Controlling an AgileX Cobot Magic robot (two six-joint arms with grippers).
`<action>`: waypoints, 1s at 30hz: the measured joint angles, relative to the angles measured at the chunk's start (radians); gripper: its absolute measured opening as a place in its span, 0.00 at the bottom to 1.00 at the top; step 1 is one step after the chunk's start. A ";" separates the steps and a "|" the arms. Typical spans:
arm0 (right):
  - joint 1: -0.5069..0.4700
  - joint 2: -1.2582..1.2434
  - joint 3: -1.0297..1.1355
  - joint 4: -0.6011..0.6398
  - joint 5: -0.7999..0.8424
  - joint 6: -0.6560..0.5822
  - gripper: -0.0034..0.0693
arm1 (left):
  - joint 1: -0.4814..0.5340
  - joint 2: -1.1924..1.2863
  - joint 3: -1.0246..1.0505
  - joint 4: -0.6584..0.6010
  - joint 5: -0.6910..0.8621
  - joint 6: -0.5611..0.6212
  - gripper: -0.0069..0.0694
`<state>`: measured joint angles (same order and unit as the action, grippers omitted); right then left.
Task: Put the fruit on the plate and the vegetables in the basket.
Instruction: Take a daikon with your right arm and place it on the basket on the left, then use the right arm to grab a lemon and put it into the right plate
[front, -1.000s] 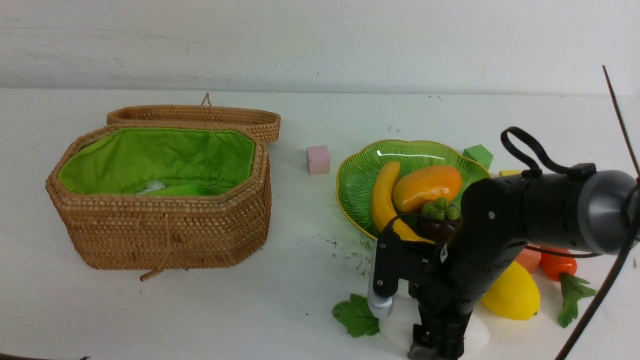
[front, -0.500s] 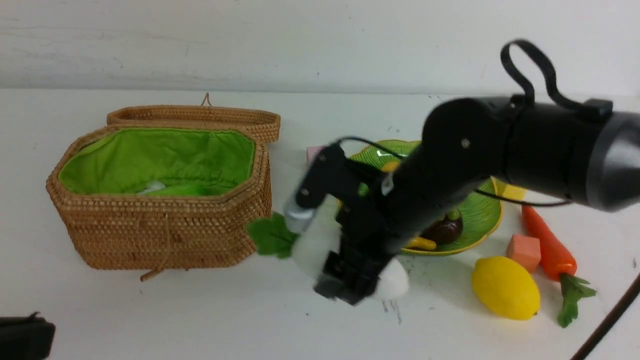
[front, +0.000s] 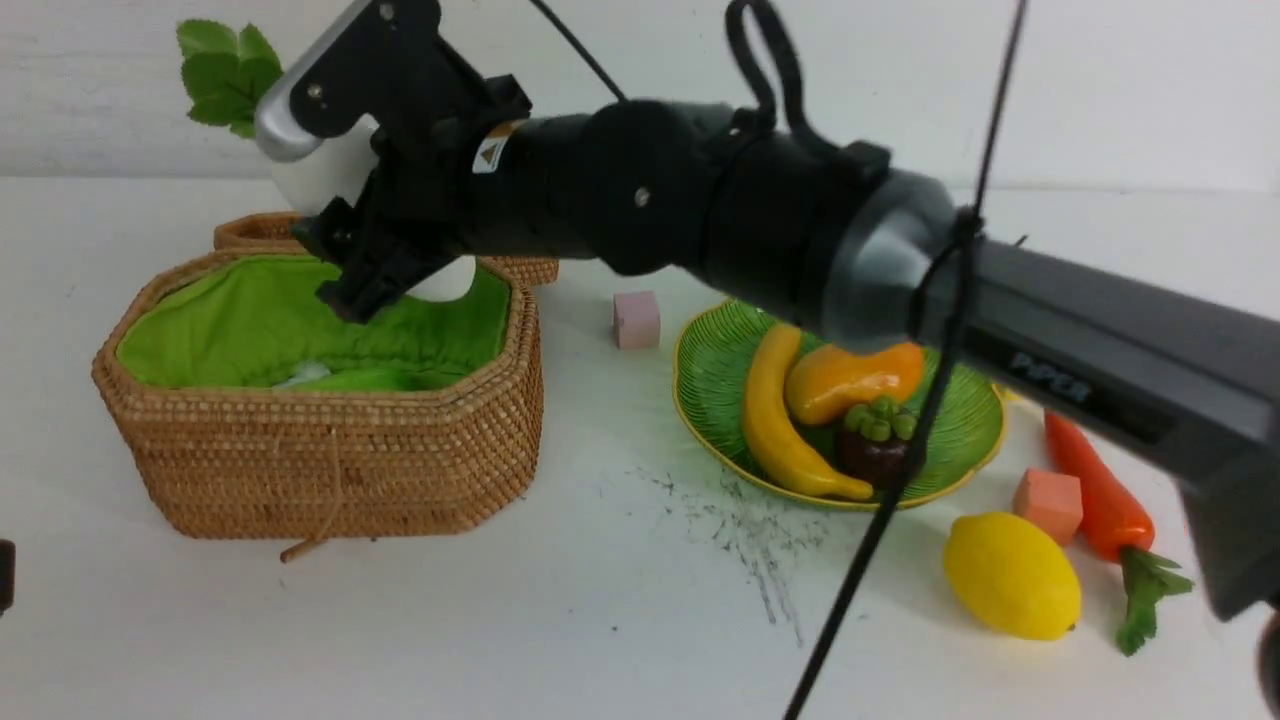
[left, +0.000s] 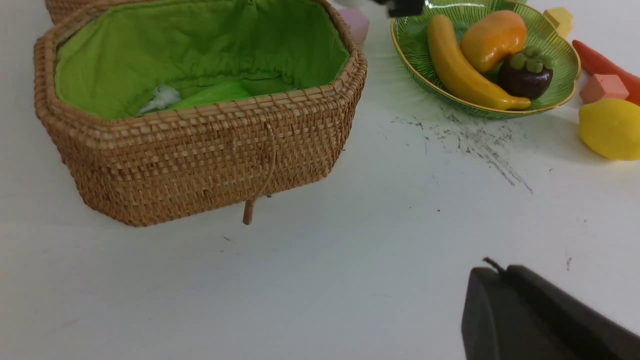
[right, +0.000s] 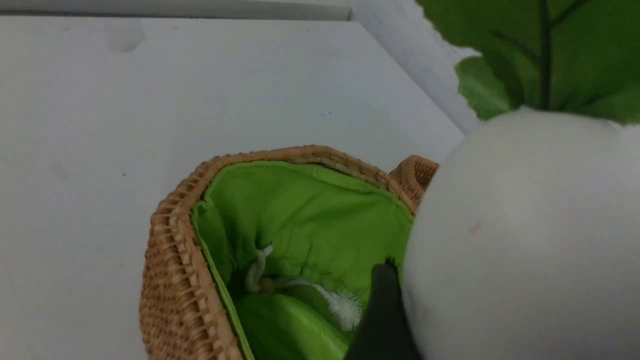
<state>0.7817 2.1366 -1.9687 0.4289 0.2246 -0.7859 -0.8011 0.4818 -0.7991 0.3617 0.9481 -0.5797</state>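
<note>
Well, the radish (front: 320, 172) is up in the air now, clamped across its white body by the right gripper (front: 375, 250), green leaves sticking up past the fingers. A second ago it lay low at the near table edge by the lemon (front: 1012, 575); half a second ago it was midway, and now it hangs over the far rim of the basket (front: 330, 460). From the wrist, the radish (right: 525, 240) fills the near side and the basket (right: 170, 280) gapes directly beneath the hand.

Below the gripper, down in the green lining, lies the gourd (left: 215, 95) beside a white tassel (left: 161, 97). The woven lid (front: 245, 232) lies back just behind the hand.

Out along the arm, away from the hand, sits the plate (front: 700, 370) holding the banana (front: 775, 420), mango (front: 850, 380) and mangosteen (front: 875, 440), all touching. Further still, off the plate, are the lemon, the carrot (front: 1095, 490) and a salmon cube (front: 1047, 505) wedged between them. A pink cube (front: 636, 319) stands between basket and plate, under the arm.

The arm itself covers the plate's far edge, and a black cable (front: 880, 510) droops across its near side. Dark scuff marks (front: 750, 530) streak the table (front: 500, 620) in front.

The left gripper (left: 500, 300) is held high near the table edge, well away from the other hand, pinched closed on nothing
</note>
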 joint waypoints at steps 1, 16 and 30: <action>0.000 0.014 -0.001 0.000 -0.015 0.000 0.78 | 0.000 0.000 0.000 -0.001 0.002 0.004 0.08; 0.000 -0.199 -0.007 -0.030 0.408 0.095 0.80 | 0.000 0.000 0.000 -0.063 0.012 0.035 0.08; -0.001 -0.582 0.150 -0.500 1.026 0.700 0.03 | 0.000 0.000 0.000 -0.306 0.008 0.304 0.08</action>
<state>0.7807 1.5543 -1.8189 -0.0711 1.2509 -0.0857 -0.8011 0.4818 -0.7991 0.0561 0.9564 -0.2754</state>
